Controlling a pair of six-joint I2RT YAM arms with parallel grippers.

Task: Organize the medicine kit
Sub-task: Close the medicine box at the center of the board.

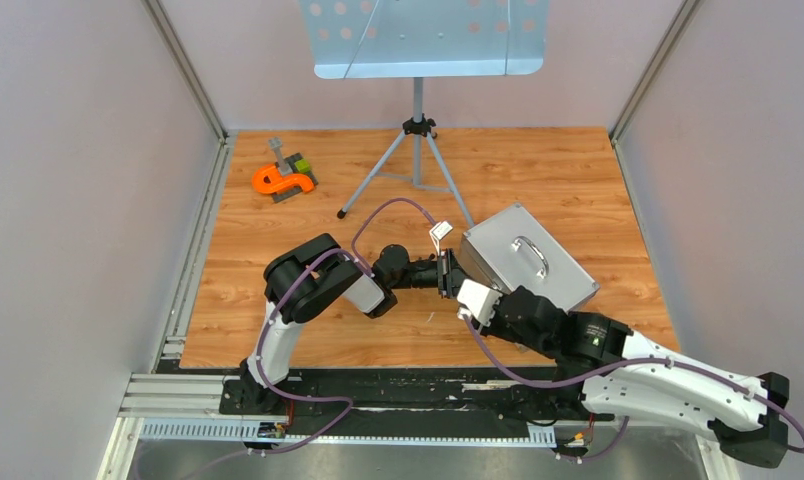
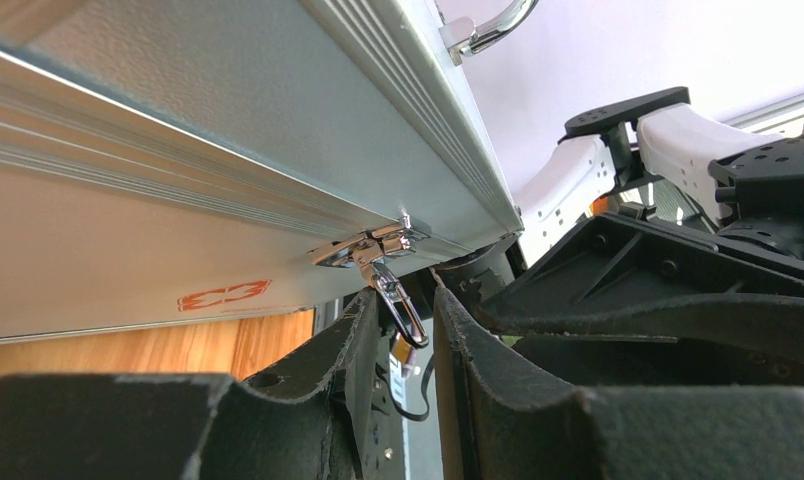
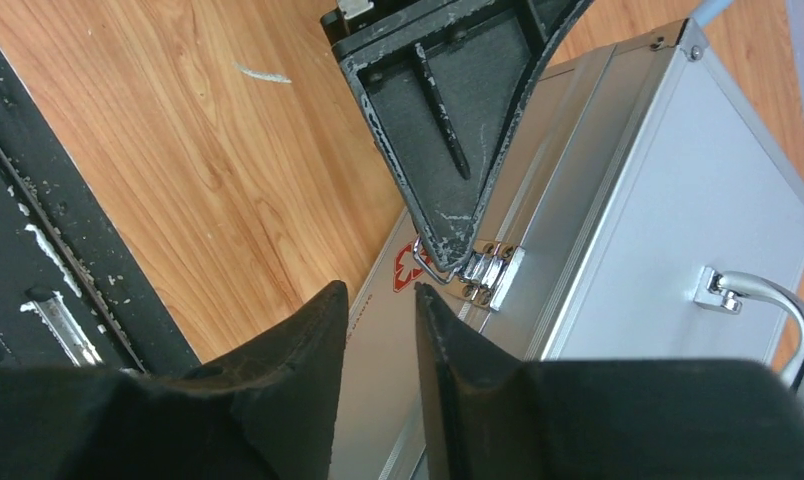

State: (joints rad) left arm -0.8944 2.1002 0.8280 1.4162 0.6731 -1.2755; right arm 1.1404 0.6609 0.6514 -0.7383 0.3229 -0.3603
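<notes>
Left gripper (image 2: 406, 300), slightly parted, straddles the medicine kit's (image 2: 228, 130) latch (image 2: 368, 248); I see my right gripper (image 3: 378, 292) parted, empty, beside it.

The silver-grey aluminium medicine kit (image 1: 498, 248) stands closed on the wooden surface (image 1: 278, 290), right of centre and turned at an angle, its chrome handle (image 1: 531, 256) on top. A red emblem (image 2: 223, 295) marks the front wall beside a metal latch (image 3: 486, 272), whose wire loop sticks out.
</notes>
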